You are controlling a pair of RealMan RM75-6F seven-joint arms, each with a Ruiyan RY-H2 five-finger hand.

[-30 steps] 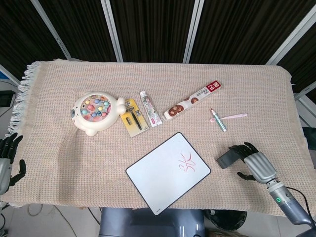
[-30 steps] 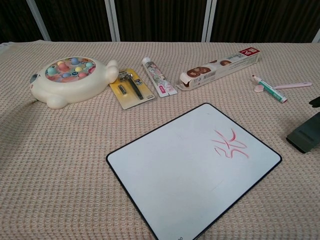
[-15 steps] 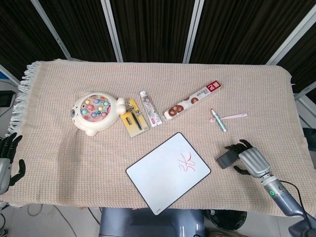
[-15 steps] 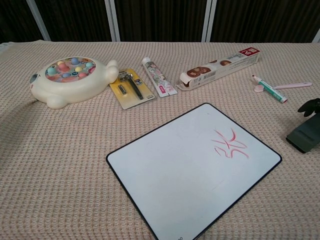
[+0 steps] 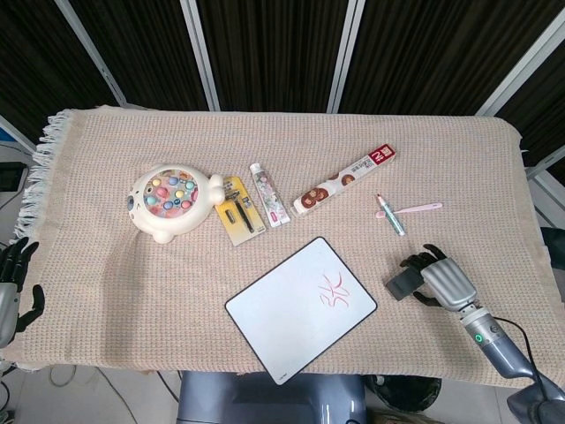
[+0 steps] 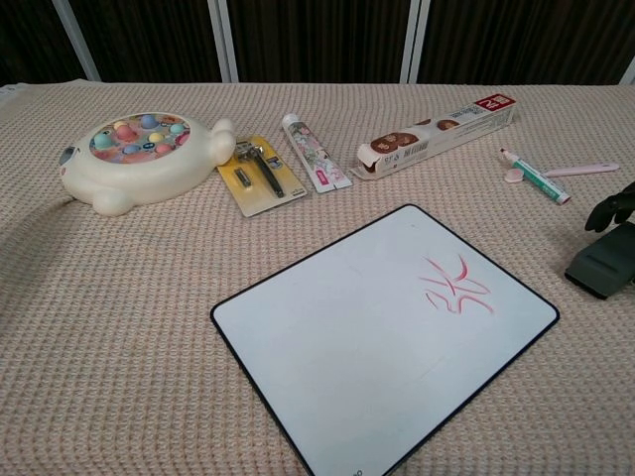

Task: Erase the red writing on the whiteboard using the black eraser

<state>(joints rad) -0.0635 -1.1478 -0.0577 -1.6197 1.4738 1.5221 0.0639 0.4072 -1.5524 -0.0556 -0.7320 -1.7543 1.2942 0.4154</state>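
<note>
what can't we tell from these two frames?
- Right robot hand grasp on the black eraser: the head view shows only the hand's back over it; the chest view's right edge cuts off all but dark fingertips.
- Left robot hand: half cut by the head view's left edge, absent from the chest view.
- Box and tube print: too small.

Table w/ beige waffle-knit cloth, fringe along its left edge. Behind far edge: dark ribbed panels split by slanted silver struts. Light even, soft shadows. Grey floor below near-left corner.
</note>
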